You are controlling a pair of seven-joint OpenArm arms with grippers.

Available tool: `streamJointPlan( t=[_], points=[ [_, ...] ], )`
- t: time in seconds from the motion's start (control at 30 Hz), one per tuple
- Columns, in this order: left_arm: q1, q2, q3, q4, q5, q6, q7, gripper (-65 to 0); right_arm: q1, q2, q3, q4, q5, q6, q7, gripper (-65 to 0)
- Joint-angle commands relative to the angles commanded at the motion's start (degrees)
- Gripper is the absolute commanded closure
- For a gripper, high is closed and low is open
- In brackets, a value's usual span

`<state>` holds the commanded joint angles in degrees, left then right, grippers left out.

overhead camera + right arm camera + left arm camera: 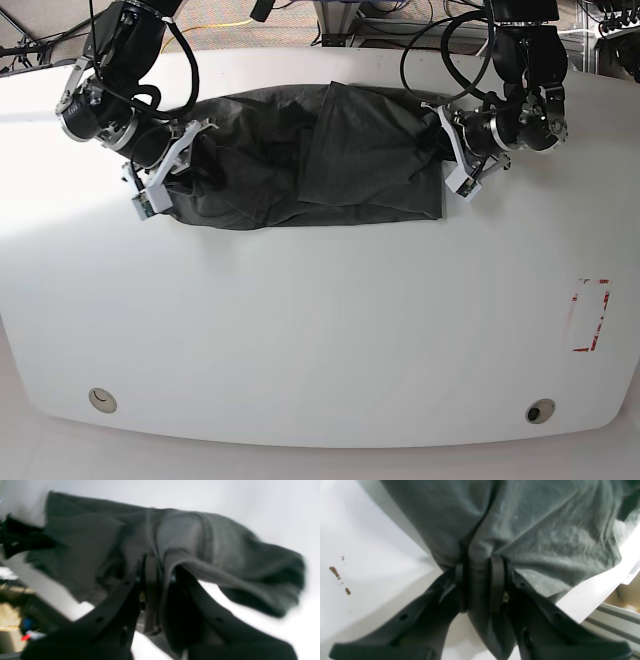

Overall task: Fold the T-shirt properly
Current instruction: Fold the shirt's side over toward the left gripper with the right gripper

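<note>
The dark charcoal T-shirt (300, 160) lies wrinkled across the far middle of the white table (320, 330), with one layer folded over on its right half. My left gripper (480, 580) is shut on a bunched fold of the T-shirt (532, 530) at the shirt's right edge in the base view, where the left gripper (443, 145) meets the cloth. At the left edge, my right gripper (192, 150) holds the fabric. In the right wrist view, the right gripper (156, 580) is shut on a ridge of the T-shirt (200, 545), which is lifted and draped.
Brown specks (335, 572) mark the table beside the left gripper. The table's edge and a metal rail (607, 620) lie close behind it. A red-outlined rectangle (588, 315) sits at the right. Cables (440, 40) run at the back.
</note>
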<state>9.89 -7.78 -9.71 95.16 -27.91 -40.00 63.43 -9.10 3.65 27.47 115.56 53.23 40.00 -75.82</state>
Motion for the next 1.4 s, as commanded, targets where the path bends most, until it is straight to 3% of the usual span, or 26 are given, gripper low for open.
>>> streamJointPlan(
  t=[0.37, 0.47, 0.57, 0.83, 0.9, 0.97, 1.0, 1.07, 1.17, 1.2, 1.4],
  points=[
    [-1.1, 2.0, 0.0, -1.2, 0.0, 0.0, 0.0, -10.8, -1.8, -8.9, -10.5, -0.1, 4.2, 0.0, 0.0, 0.0],
    [-0.8, 3.3, -0.1, -1.2, 0.0, 0.0, 0.0, -10.8, -1.6, -8.6, -10.5, -0.1, 4.3, 0.0, 0.2, 0.0],
    [-0.7, 2.4, -0.1, -1.2, 0.0, 0.0, 0.0, -10.8, 0.1, -8.9, -10.8, -0.4, 4.0, 0.0, 0.2, 0.0],
    [-0.7, 2.5, -0.1, -1.2, 0.0, 0.0, 0.0, -10.8, 2.4, -9.5, -17.8, -1.9, -2.0, 0.0, 0.2, 0.0],
    [-0.9, 2.5, -0.1, -1.2, 0.0, 0.0, 0.0, -10.8, 3.3, -9.7, -19.3, -1.9, -2.5, 0.0, 0.3, -6.2],
    [-1.1, 2.5, -0.1, -1.2, 0.0, 0.0, 0.0, -10.8, 3.7, -9.7, -20.8, -2.0, -2.7, 0.0, 0.7, -16.3],
    [-1.1, 2.5, -0.1, -1.2, 0.0, 0.0, 0.0, -11.0, 3.8, -9.7, -21.5, -2.0, -2.7, 0.0, 1.3, -23.1],
    [-1.1, 2.5, -0.1, -1.2, 0.0, 0.0, 0.0, -11.0, 3.6, -9.3, -22.8, -2.1, -2.8, 0.0, 3.1, -42.8],
    [-1.1, 2.5, -0.1, -1.2, -0.2, 0.0, 0.0, -11.1, 3.3, -8.9, -22.9, -2.1, -2.8, 0.0, 3.6, -62.5],
    [-1.1, 2.5, -0.1, -1.2, -0.2, 0.0, 0.0, -11.1, 3.3, -8.4, -23.1, -2.1, -2.8, 0.0, 3.6, -65.0],
    [-1.9, 2.5, -0.1, -1.2, -0.2, 0.0, 0.0, -11.3, 2.5, -5.3, -20.7, -1.7, -2.5, 0.0, 3.6, -65.0]
  ],
)
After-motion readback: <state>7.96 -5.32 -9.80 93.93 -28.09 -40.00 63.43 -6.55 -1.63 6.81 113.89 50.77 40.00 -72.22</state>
